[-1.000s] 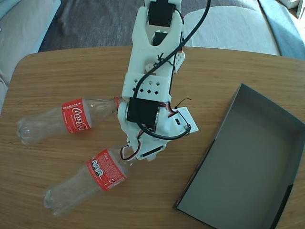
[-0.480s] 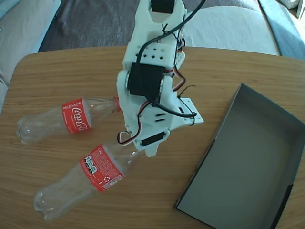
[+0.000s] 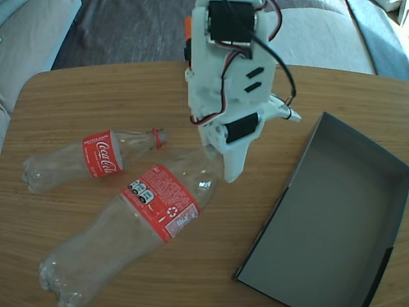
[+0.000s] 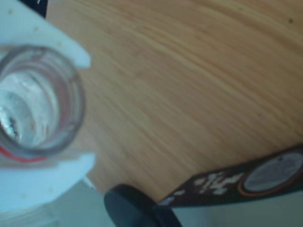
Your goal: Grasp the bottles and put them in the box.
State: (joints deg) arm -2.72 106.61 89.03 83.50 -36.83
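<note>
The claw (image 4: 35, 118) is clenched on the neck of the nearer bottle (image 3: 137, 230), whose long axis trails down-left from it in the fixed view, base low toward the surface (image 3: 77, 96), while the box (image 3: 332, 217) lies empty to the opposite side, right of the claw.

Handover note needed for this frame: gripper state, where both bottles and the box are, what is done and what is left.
Gripper: shut on the neck of the held bottle; the wrist view shows its open mouth between the white fingers.
Held bottle: neck end raised by the gripper, its base low at the fixed view's bottom left.
Second bottle: lying on the table, untouched, left of the arm.
Box: on the right, nothing in it.
Done: first bottle grasped.
Left: carry it to the box and release, then fetch and box the second bottle.
</note>
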